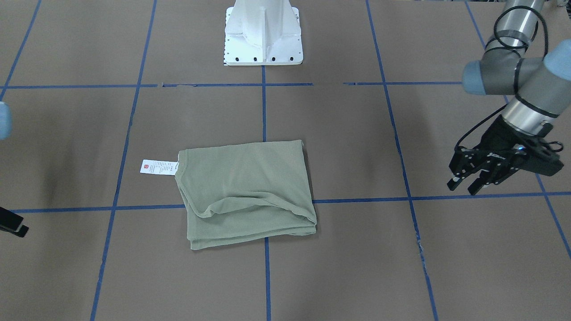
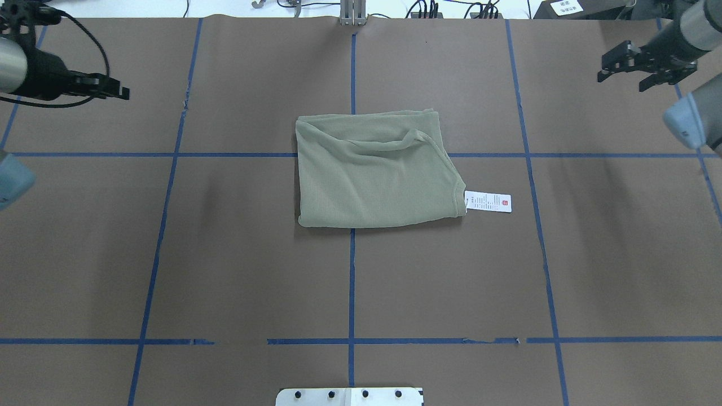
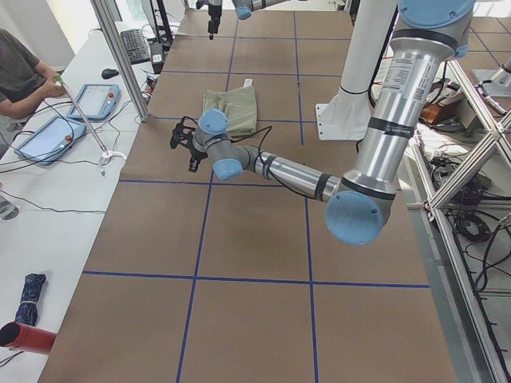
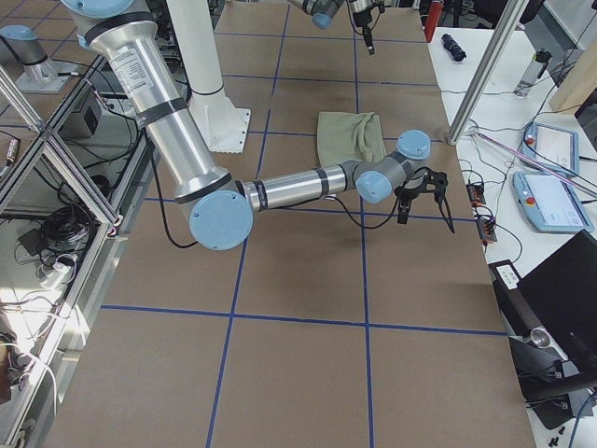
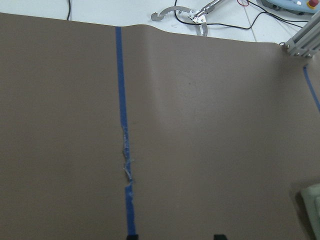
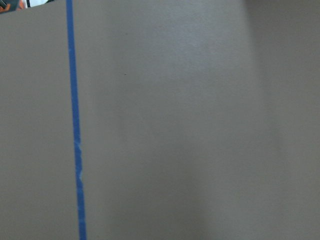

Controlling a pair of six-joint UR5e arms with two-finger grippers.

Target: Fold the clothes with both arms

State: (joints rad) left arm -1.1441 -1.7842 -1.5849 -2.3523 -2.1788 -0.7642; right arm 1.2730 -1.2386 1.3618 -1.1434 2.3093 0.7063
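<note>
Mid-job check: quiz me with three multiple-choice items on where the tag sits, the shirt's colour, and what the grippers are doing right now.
1. On which side does the tag stick out from the shirt?
A. The robot's left
B. The robot's right
C. It is tucked out of sight

2. What colour is the shirt?
A. Sage green
B. Navy blue
C. White

3. What are the two grippers doing?
A. Both pinch the shirt's hem
B. The left one clamps a sleeve
C. Both are open and apart from the shirt

Answers:
1 B: the white tag lies just past the edge of the shirt on the robot's right.
2 A: the folded cloth is a pale sage green in every view.
3 C: the left gripper and the right gripper are out at the sides with their fingers spread, holding nothing.
</note>
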